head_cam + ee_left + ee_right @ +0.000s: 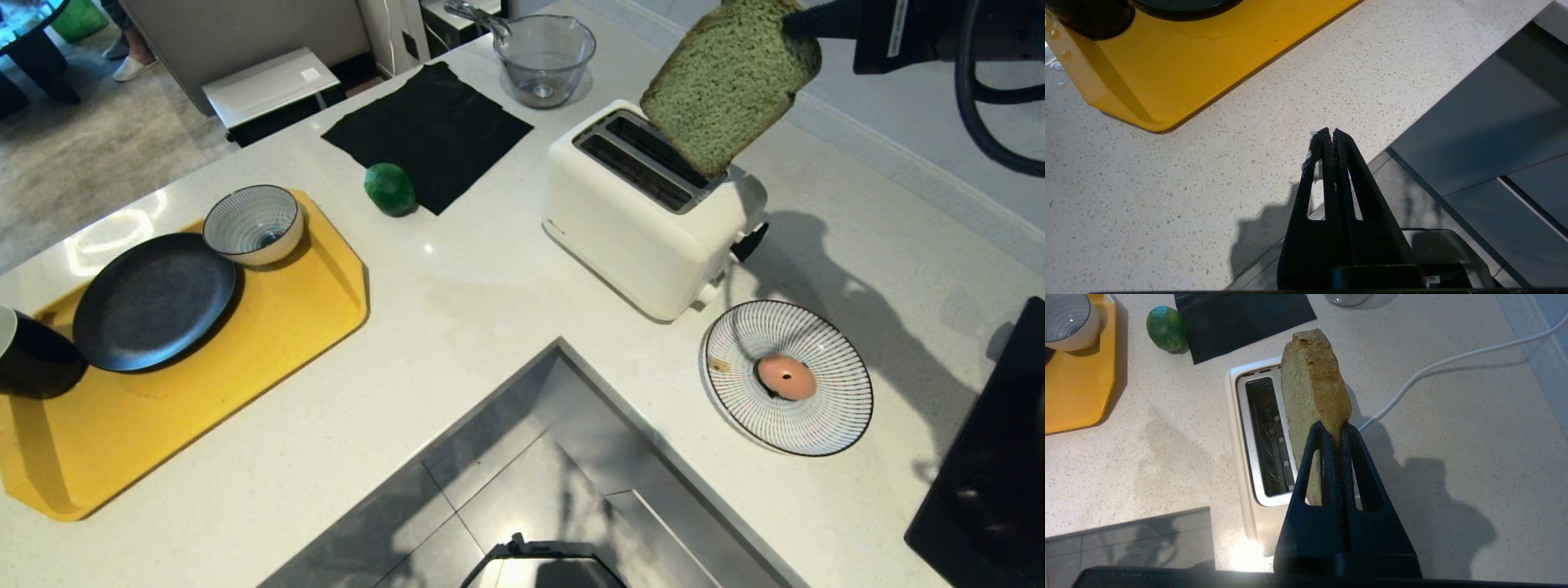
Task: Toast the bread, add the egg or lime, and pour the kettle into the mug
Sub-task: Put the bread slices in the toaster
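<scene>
Above toaster (645,208) | bread (727,82) pinched between right fingers (1318,437)

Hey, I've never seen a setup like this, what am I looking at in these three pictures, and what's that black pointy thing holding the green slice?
This is a two-armed robot at a white kitchen counter. The wide picture comes from a camera on its head, looking down. The other two come from cameras on its wrists, behind the black fingers.

The right gripper pinches a slice of greenish bread by its crust, above the white toaster, whose slots are empty. The left gripper is shut on nothing, hanging over the counter's edge near the yellow tray.

Also on the counter: a lime beside a black cloth, an egg on a striped plate, a glass jug, and on the tray a dark plate, a striped bowl and a black mug.
</scene>
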`<state>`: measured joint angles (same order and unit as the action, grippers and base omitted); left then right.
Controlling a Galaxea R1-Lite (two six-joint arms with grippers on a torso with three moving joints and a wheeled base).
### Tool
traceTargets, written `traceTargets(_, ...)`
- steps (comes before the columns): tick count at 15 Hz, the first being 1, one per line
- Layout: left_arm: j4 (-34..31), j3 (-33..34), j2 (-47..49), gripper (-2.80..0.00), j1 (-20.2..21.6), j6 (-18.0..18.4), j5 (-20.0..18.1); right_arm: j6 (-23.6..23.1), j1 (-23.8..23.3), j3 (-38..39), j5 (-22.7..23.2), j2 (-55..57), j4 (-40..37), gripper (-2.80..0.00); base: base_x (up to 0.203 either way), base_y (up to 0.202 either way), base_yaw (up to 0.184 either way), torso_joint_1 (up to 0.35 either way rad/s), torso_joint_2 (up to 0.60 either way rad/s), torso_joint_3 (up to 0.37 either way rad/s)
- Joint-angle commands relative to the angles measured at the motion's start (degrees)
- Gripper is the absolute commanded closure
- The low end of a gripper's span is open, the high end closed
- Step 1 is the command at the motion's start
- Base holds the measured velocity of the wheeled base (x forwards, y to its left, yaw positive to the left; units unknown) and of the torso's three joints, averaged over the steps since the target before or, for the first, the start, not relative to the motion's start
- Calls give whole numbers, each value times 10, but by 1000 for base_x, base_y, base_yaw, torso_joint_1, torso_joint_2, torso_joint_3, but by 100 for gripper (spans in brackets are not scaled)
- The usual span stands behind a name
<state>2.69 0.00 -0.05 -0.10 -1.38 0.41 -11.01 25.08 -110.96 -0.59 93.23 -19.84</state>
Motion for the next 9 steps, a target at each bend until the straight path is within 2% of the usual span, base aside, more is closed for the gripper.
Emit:
traceTargets(1, 0, 9, 0, 0, 0, 0, 0, -1, 0, -15, 0, 24, -1, 0, 0, 0, 0, 0, 0, 0)
traceTargets(9, 0, 9, 0, 0, 0, 0, 0, -1, -7, -22, 0, 49, 2, 0, 0, 0, 0, 0, 0, 0)
